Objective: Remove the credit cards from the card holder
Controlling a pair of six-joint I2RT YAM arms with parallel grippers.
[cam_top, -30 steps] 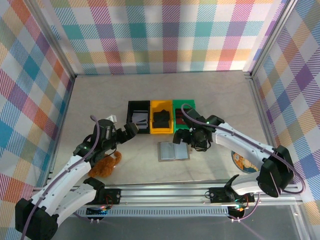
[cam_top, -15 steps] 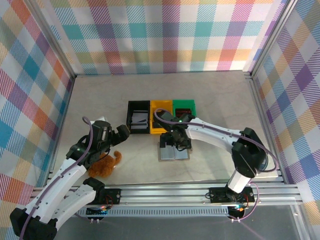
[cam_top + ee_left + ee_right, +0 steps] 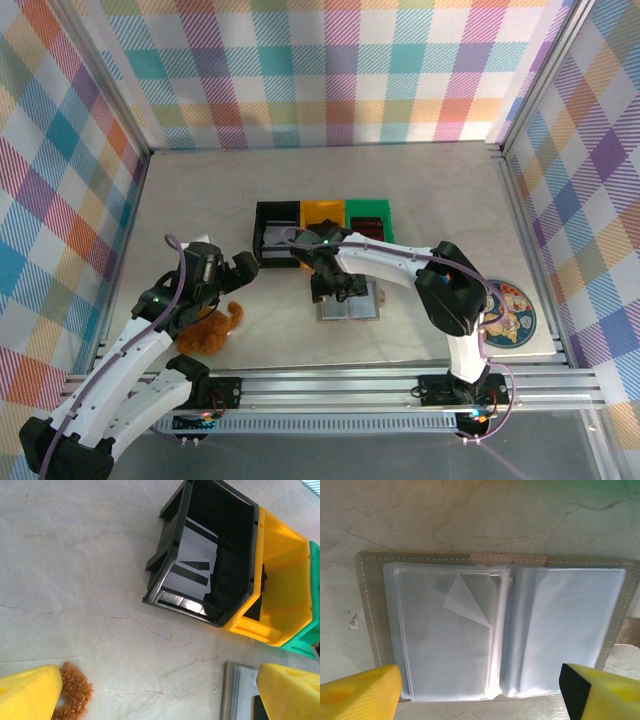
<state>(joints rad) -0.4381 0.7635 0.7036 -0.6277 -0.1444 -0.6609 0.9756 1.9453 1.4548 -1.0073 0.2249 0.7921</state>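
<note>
The card holder (image 3: pixel 495 635) lies open and flat on the table, its two see-through sleeve panels facing up inside a grey border. My right gripper (image 3: pixel 480 700) hangs open just above its near edge, one yellow finger (image 3: pixel 360 692) off each lower corner, touching nothing. From above, the right gripper (image 3: pixel 335 287) covers part of the card holder (image 3: pixel 362 305). A white credit card with black stripes (image 3: pixel 192 565) lies in the black bin (image 3: pixel 167 555). My left gripper (image 3: pixel 160 695) is open over bare table, left of the holder's edge (image 3: pixel 235 690).
Black (image 3: pixel 263 235), yellow (image 3: pixel 322 209) and green (image 3: pixel 368 208) bins stand in a row just behind the holder; a dark reddish flat piece lies in the green one. An orange furry toy (image 3: pixel 208 332) lies under the left arm. A round colourful disc (image 3: pixel 508 312) sits at the right.
My right arm has swung left from beside the holder to directly over it, its jaws narrowing slightly, and has uncovered the disc. The left gripper has drawn back a little.
</note>
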